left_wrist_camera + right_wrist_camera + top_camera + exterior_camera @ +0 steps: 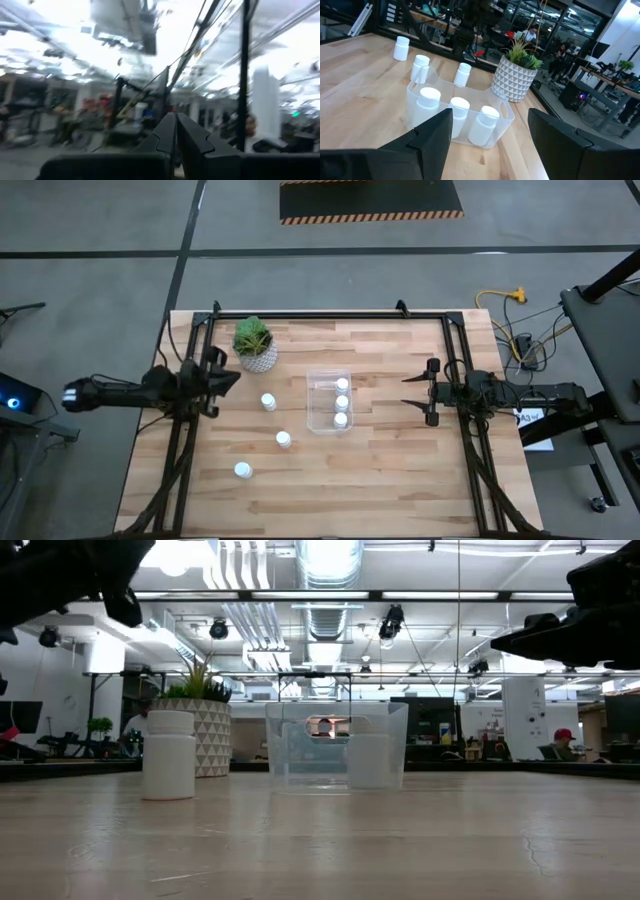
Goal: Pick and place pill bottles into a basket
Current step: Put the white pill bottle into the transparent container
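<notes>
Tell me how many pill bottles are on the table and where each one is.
6. Three stand in the basket. Three stand on the table toward the left arm's side.

The left gripper is hovering with its fingers pressed together, just beside the potted plant. The right gripper is waiting well apart from that plant, on the opposite side, fingers spread wide.

You see a pale wood table, a clear shiny plastic basket, and smooth white plastic bottles.
</notes>
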Tool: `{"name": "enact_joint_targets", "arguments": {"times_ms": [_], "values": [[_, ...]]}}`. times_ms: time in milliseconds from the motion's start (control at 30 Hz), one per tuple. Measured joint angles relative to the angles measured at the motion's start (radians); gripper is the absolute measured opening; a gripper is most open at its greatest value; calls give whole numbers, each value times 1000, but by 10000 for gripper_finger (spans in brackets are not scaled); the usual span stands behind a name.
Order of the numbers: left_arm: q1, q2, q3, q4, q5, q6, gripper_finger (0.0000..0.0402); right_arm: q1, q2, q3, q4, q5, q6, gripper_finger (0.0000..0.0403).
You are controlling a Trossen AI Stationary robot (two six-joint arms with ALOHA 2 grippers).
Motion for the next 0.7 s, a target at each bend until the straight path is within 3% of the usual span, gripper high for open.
{"name": "enact_joint_targets", "arguments": {"times_ms": [300, 700], "values": [[-1, 126, 6, 158, 149, -113, 0, 0, 0, 0, 0, 0, 0, 249], [-12, 349, 109, 195, 556, -183, 0, 0, 0, 0, 0, 0, 0, 249]]}}
